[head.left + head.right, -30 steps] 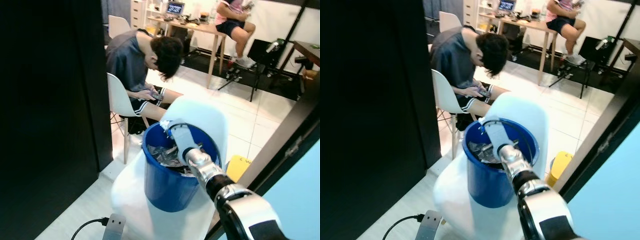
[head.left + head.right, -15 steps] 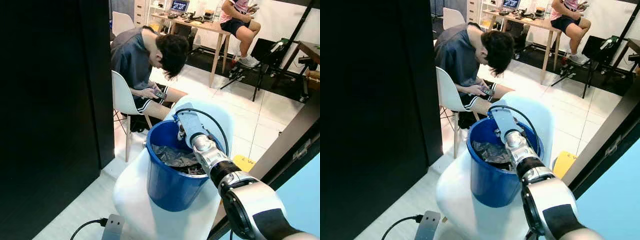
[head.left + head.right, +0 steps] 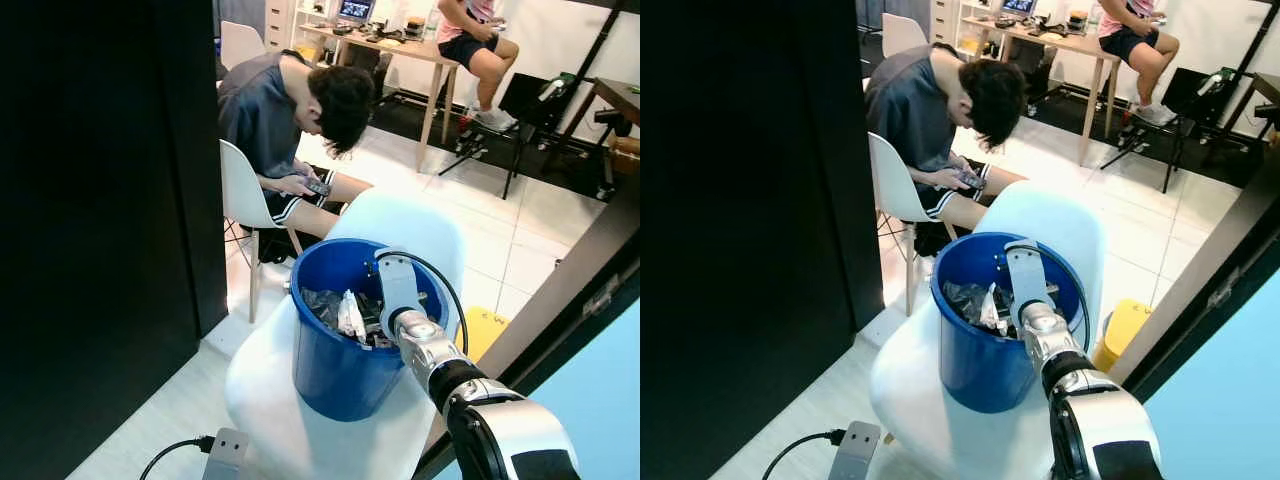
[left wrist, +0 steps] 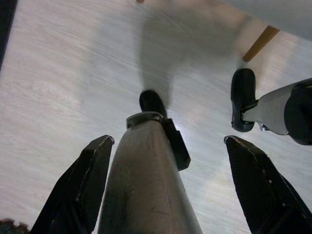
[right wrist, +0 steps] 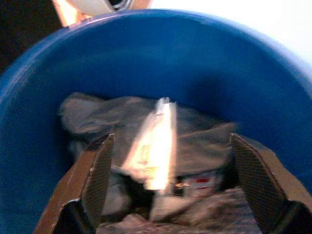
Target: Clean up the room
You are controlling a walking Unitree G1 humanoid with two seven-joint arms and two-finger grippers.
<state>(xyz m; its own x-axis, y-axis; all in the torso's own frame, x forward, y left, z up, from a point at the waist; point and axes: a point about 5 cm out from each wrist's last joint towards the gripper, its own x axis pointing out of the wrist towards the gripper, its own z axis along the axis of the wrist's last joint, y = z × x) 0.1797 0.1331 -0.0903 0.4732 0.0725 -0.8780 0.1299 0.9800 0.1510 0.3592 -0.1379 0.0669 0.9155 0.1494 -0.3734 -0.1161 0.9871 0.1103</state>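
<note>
**Fingers spread over the bucket of trash**

Fingers of our right gripper (image 5: 168,190) stand wide apart in the right wrist view, a pale wrapper (image 5: 155,146) between them but touching neither, lying on grey trash inside the blue bucket (image 5: 234,73).

From our head, the bucket (image 3: 335,370) sits on a white chair (image 3: 300,440); our right arm reaches over its rim. A person (image 3: 275,120) sits beyond.

Our left gripper (image 4: 165,185) hangs open above the floor (image 4: 58,87).

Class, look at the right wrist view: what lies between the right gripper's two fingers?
A pale wrapper lying on grey trash inside the blue bucket. The right gripper is open above it.
</note>
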